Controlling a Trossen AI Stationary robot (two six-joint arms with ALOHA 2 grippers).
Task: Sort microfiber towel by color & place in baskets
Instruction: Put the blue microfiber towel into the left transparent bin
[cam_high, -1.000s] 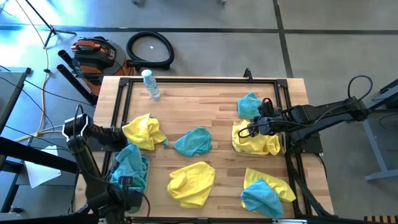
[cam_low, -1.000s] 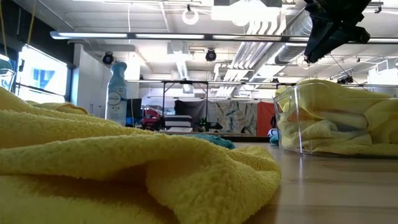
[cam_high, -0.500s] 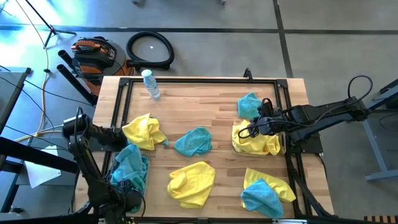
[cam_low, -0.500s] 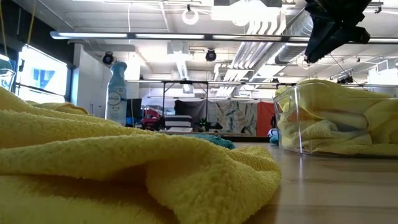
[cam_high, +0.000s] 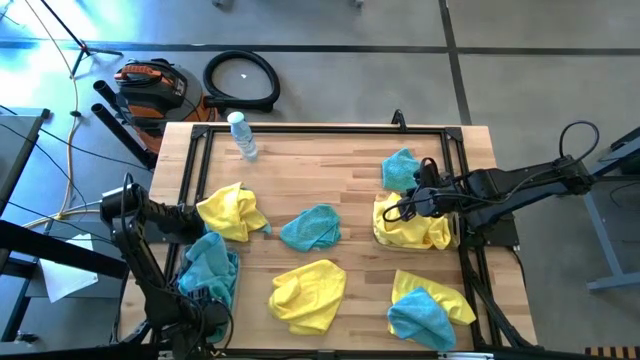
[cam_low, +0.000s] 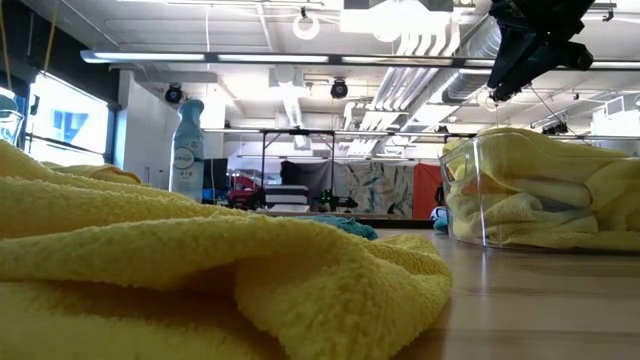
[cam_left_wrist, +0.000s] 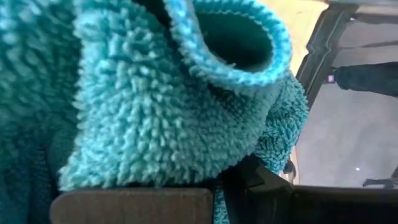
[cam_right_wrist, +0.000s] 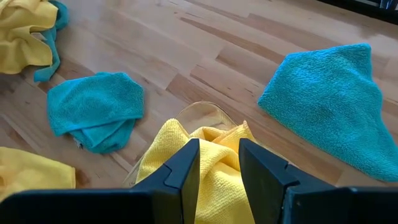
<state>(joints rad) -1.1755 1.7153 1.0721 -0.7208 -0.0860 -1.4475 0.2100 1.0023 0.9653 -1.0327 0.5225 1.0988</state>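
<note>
My left gripper (cam_high: 200, 298) is low over the near end of a pile of teal towels (cam_high: 208, 265) in the left basket (cam_high: 184, 272). In the left wrist view, fuzzy teal cloth (cam_left_wrist: 155, 112) fills most of the picture. My right gripper (cam_high: 408, 208) hovers above the right basket (cam_high: 379, 222), which is full of yellow towels (cam_high: 420, 232). Its fingers are slightly apart with nothing between them (cam_right_wrist: 219, 163). In the low view it hangs (cam_low: 530, 45) above that clear tub (cam_low: 470, 215). Loose towels lie on the table: yellow (cam_high: 232, 212), teal (cam_high: 312, 227), yellow (cam_high: 307, 293), teal (cam_high: 400, 168). My left gripper has teal cloth running down between its two fingers (cam_left_wrist: 219, 190), as far as the left wrist view shows. A folded edge of the towel (cam_left_wrist: 236, 56) curls just ahead of the fingers. The rest of the cloth lies on the teal pile in the basket.
A teal towel lies on a yellow one (cam_high: 428, 305) near the near right corner. A spray bottle (cam_high: 242, 135) stands at the far left of the table. A black frame (cam_high: 455, 150) edges the table. Bare wood (cam_high: 320, 170) shows in the far middle.
My left arm's wrist has moved down, staying over the teal pile. My right gripper has kept still above the yellow basket.
</note>
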